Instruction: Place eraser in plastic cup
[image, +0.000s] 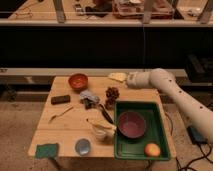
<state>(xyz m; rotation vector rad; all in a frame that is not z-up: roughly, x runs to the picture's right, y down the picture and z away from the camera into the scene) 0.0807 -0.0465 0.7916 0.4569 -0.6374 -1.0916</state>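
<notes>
The black eraser (60, 99) lies flat on the left part of the wooden table (70, 127), just in front of the orange bowl (78, 80). The small grey-blue plastic cup (82, 146) stands upright near the table's front edge, next to the teal pad (47, 150). My white arm (165, 85) reaches in from the right. Its gripper (120, 77) hovers at the table's far edge, right of the orange bowl. It is far from both the eraser and the cup.
A green tray (159, 131) on the right holds a purple bowl (131, 124) and a round fruit (152, 149). A pinecone (112, 93), grey cloth (89, 96), white cup (100, 132) and fork (60, 115) lie mid-table. A shelf wall stands behind.
</notes>
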